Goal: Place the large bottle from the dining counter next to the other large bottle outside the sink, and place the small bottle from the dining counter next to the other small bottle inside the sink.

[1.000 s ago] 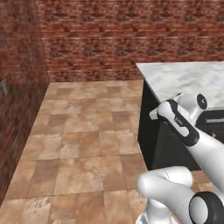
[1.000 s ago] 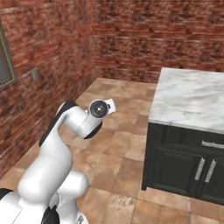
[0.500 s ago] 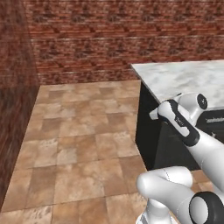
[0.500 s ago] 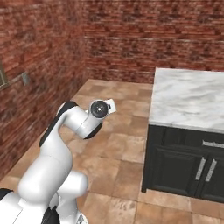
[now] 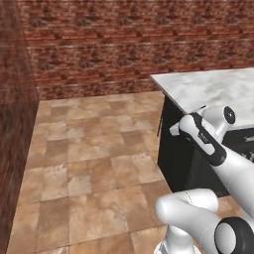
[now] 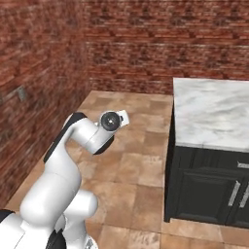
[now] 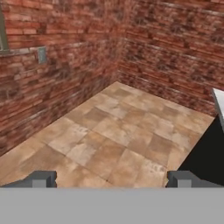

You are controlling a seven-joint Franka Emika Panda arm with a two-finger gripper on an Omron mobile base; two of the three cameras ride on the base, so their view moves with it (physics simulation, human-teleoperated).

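A floor (image 5: 94, 163) of square tan and brown stone tiles runs up to red brick walls (image 5: 124, 44) that meet at a corner. On the floor stands a cabinet block with dark, almost black sides and doors (image 6: 209, 189); two slim pale handles show on the doors in the right base view. The block carries a white marble worktop (image 6: 214, 112) with grey veining. The near edge and the left corner of the worktop, as far as they show, bear nothing. In the hand view a sliver of the worktop's edge (image 7: 218, 103) appears at the right, above the dark cabinet side (image 7: 205, 153).
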